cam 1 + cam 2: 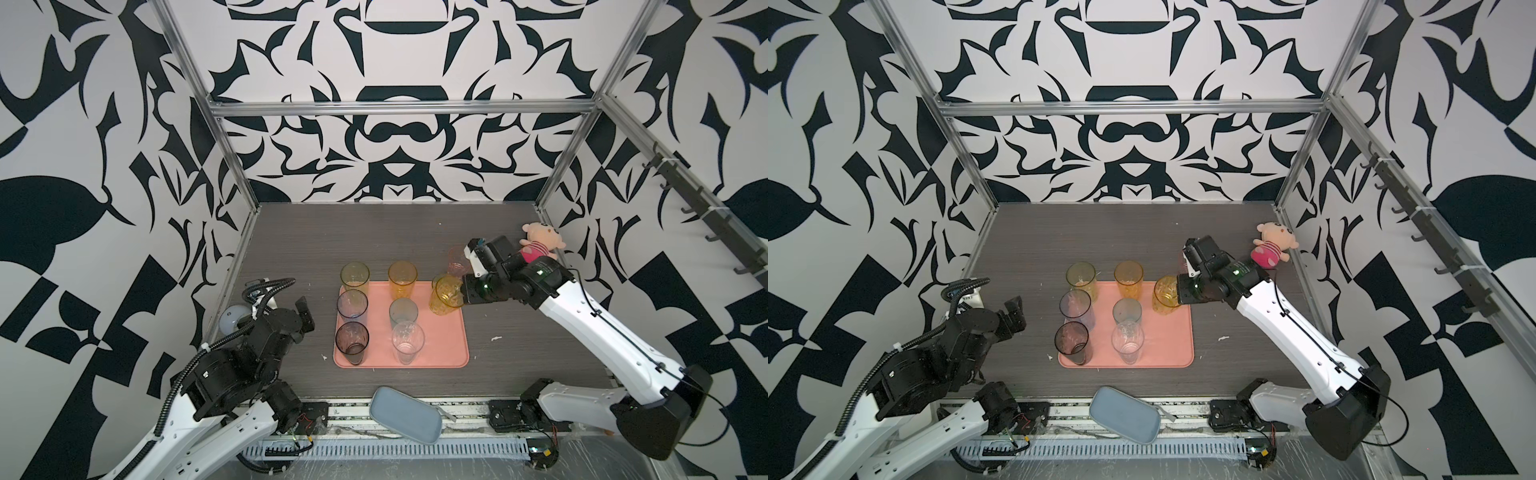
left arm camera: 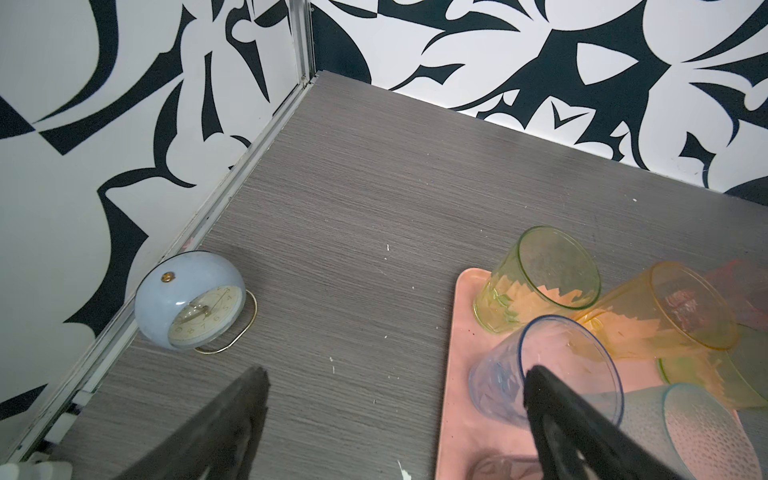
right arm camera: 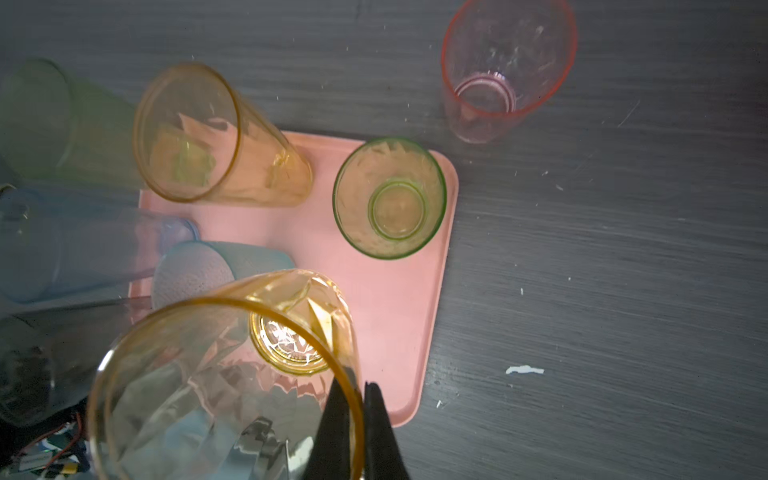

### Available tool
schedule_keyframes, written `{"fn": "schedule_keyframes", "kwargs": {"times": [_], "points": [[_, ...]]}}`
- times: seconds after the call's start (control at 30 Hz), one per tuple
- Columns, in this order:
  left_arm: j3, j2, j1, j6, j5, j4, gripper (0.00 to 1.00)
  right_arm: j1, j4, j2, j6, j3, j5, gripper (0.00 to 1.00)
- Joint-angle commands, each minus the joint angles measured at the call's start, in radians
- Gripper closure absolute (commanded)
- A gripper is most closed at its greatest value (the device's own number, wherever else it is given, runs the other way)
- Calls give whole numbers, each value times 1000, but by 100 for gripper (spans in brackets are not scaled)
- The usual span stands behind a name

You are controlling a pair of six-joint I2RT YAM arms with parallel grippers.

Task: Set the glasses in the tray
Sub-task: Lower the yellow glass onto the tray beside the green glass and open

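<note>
Right gripper (image 3: 360, 392) is clenched on the rim of the amber glass (image 3: 199, 374), one finger inside, one outside, holding it mouth-up over the tray (image 1: 440, 349) near its far right corner; whether its base touches the tray I cannot tell. Left gripper (image 2: 397, 374) hangs empty, jaws spread wide, just beside the tray's left edge. Seven more stand in the tray: yellow-green glass (image 1: 354, 276), orange glass (image 1: 402, 278) and green glass (image 3: 390, 199) along the far edge, blue glass (image 1: 352, 305) and teal glass (image 1: 403, 313) mid-tray, grey glass (image 1: 352, 340) and clear glass (image 1: 407, 343) nearest the front. The pink glass (image 3: 507, 66) stands on the table (image 1: 519, 332), just beyond the tray's far right corner.
</note>
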Motion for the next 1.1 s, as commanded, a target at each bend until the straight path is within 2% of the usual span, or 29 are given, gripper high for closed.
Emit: {"fn": "schedule_keyframes", "kwargs": {"times": [0.0,0.5,1.07], "points": [[-7,8,-3,-11,-12,-14,1,24,36,-41,38,-42,40,100],[-10,8,-3,-10,-8,-12,0,45,190,-22,37,-238,110,100],[-12,4,-3,-9,-6,-8,1,46,258,101,21,-282,158,100]]}}
